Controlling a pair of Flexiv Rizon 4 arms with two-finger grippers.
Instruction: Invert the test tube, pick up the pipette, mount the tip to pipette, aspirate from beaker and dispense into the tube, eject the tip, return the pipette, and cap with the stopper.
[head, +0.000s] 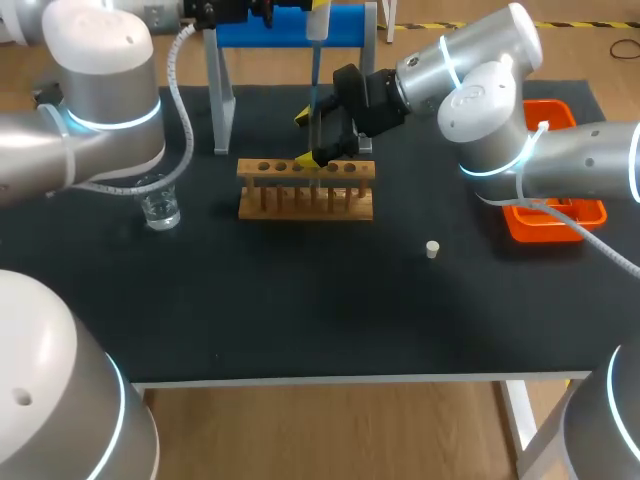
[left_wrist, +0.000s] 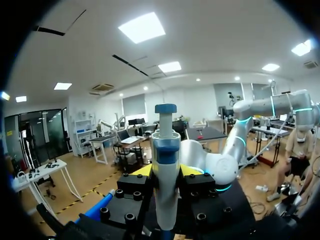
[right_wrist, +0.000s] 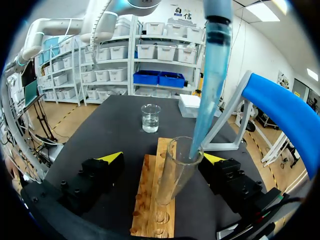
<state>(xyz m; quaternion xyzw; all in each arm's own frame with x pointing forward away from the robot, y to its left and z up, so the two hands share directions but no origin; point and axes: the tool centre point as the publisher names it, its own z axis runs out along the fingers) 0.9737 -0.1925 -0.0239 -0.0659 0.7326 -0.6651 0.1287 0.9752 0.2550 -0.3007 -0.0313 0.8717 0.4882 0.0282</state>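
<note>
Listing from our left across the table:

1. beaker (head: 160, 208): glass, upright, with a little clear liquid in it. It stands near our left arm and well apart from the rack, set aside, we judge, so the pipette can dip into it without crossing the rack.
2. left gripper (left_wrist: 166, 171): pinching the pipette (left_wrist: 165, 145) by its body, plunger end up, so the shaft hangs straight down.
3. stand (head: 290, 25): blue, at the back of the table behind the rack. We take it for the place where the pipette goes back.
4. tip (right_wrist: 207, 90): bluish, mounted on the pipette, its point just inside the mouth of the tube. In our judgement it is held there for dispensing.
5. rack (head: 306, 188): wooden, with a row of holes, at mid-table.
6. tube (right_wrist: 175, 170): clear glass, mouth up, leaning slightly. Its foot seems to sit in a rack hole, though the glass makes that hard to confirm.
7. right gripper (right_wrist: 162, 157): spread, with its fingers (right_wrist: 114, 157) on either side of the tube and a gap showing on one side. It brackets the tube without clamping it, probably to keep the mouth under the tip.
8. stopper (head: 432, 249): small and pale, lying alone to the right of the rack, within reach for the capping not yet done.
9. tray (head: 540, 232): orange, at the table's right edge under our right arm, probably meant for the ejected tip.
</note>
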